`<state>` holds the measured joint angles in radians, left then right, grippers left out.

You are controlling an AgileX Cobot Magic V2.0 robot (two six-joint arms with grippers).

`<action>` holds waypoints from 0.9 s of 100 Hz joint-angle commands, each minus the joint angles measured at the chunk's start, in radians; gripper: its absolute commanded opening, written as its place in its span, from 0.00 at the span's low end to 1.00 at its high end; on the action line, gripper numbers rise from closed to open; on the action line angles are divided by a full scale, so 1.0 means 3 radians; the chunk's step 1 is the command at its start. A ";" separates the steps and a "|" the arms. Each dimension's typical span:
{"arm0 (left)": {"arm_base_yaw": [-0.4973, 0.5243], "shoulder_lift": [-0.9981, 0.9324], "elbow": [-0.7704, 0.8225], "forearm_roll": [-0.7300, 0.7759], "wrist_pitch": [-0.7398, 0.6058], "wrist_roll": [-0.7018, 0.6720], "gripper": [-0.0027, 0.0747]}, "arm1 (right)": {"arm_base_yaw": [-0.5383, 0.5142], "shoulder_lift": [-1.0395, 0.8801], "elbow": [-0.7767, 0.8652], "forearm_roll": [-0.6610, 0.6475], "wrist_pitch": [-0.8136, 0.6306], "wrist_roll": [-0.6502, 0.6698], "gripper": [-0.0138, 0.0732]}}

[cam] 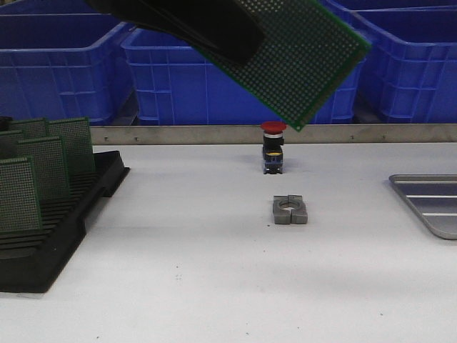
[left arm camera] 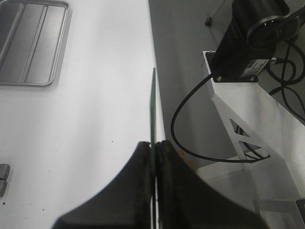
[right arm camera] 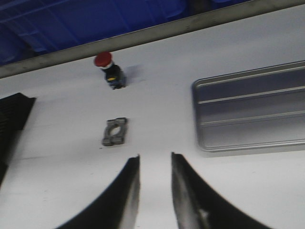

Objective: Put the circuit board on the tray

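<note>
At nine o'clock in the front view, black slotted rack [cam: 50,229] cut off by the frame edge, several green boards standing in its slots. At twelve o'clock, left gripper [cam: 221,36] largely cropped by the top edge, clamped on the circuit board [cam: 300,57], held tilted high above the table [cam: 214,286]. Edge-on in the left wrist view, board [left arm camera: 153,109] a thin line pinched between shut fingers [left arm camera: 143,181]. At centre, red-capped button [cam: 273,146] behind grey metal clamp block [cam: 290,210]. At three o'clock, tray [cam: 428,204] half cropped here, nearly whole and bare in the right wrist view [right arm camera: 252,112]. Right gripper [right arm camera: 155,191] seen only there, blurred, parted, holding nothing.
</note>
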<state>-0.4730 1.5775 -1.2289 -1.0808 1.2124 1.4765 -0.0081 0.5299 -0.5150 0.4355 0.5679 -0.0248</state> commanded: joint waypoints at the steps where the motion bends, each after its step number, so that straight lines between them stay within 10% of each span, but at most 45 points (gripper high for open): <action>1: -0.0034 -0.0115 -0.0077 -0.0249 0.0128 -0.0025 0.01 | 0.0055 0.0154 -0.0124 0.0495 -0.0270 -0.0225 0.74; 22: -0.0034 -0.0115 -0.0077 -0.0249 0.0128 -0.0025 0.01 | 0.0066 0.0599 -0.0181 0.1342 0.0012 -0.1000 0.87; 51: -0.0034 -0.0115 -0.0077 -0.0249 0.0128 -0.0025 0.01 | 0.0109 0.1221 -0.0671 0.2357 0.1245 -0.3310 0.87; 90: -0.0034 -0.0115 -0.0077 -0.0249 0.0128 -0.0025 0.01 | 0.0476 0.1768 -0.0800 0.2442 0.1287 -0.4694 0.87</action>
<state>-0.4730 1.5775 -1.2289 -1.0814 1.2124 1.4765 0.1073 1.0431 -0.7221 1.0977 0.9778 -1.3848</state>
